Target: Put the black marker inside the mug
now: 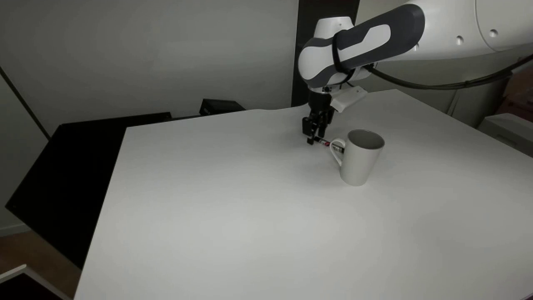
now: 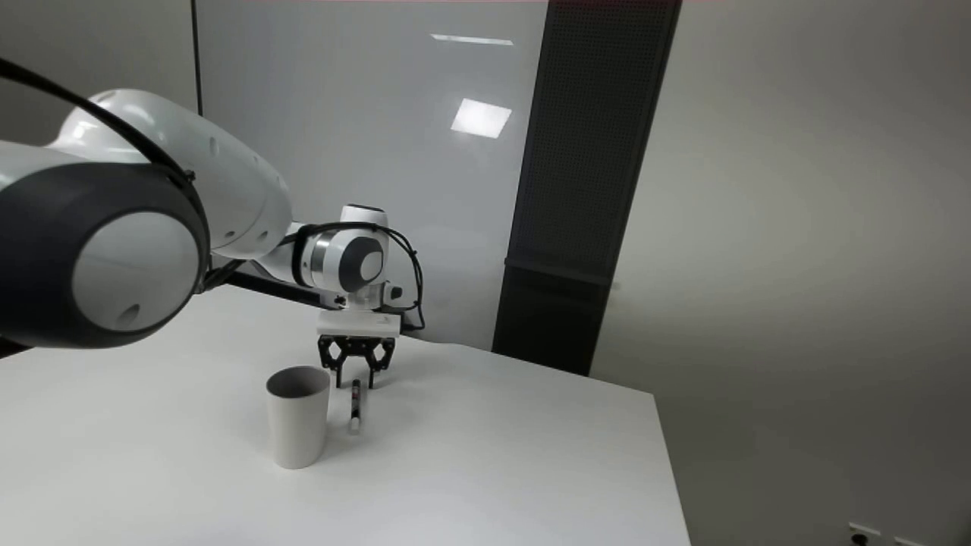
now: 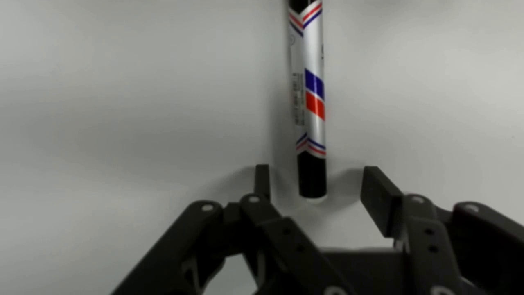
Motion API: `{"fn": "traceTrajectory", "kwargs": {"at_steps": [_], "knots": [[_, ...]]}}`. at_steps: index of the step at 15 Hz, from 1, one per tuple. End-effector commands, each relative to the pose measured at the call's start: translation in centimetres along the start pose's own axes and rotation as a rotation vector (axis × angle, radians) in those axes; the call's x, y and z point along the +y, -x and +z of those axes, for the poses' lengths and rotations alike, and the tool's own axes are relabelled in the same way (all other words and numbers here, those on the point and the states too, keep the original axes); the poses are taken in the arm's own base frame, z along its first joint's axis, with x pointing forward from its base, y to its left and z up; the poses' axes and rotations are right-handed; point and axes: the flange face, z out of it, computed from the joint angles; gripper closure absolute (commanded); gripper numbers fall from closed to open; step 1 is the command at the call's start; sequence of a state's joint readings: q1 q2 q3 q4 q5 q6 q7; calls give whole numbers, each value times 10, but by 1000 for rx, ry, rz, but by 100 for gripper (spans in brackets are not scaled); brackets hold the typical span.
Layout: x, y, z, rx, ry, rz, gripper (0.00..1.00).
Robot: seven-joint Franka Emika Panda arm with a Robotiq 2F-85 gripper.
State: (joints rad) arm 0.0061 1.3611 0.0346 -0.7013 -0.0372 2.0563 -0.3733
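The black marker (image 3: 310,98) lies flat on the white table in the wrist view, with a whitish labelled middle and black ends. It also shows in both exterior views (image 1: 323,142) (image 2: 355,403), partly behind the mug's handle in one of them. My gripper (image 3: 314,182) is open and low over the table. Its fingertips stand on either side of the marker's near black end, with a gap on both sides. The open gripper also shows in both exterior views (image 1: 316,139) (image 2: 354,385). The white mug (image 1: 359,164) (image 2: 298,425) stands upright beside the marker and is out of the wrist view.
The white table (image 1: 233,216) (image 2: 485,462) carries the mug and marker. A black surface (image 1: 66,175) borders one table side. The arm's cable (image 1: 449,85) hangs in a loop. A wall and a dark panel (image 2: 592,174) stand behind the table.
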Motion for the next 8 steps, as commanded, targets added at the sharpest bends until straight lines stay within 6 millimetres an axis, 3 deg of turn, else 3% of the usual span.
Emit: {"fn": "traceTrajectory", "kwargs": {"at_steps": [1, 6, 8], "knots": [[3, 2, -2, -7, -5, 35, 63], [9, 5, -3, -15, 2, 61, 93], [14, 7, -4, -23, 11, 106, 93]]}}
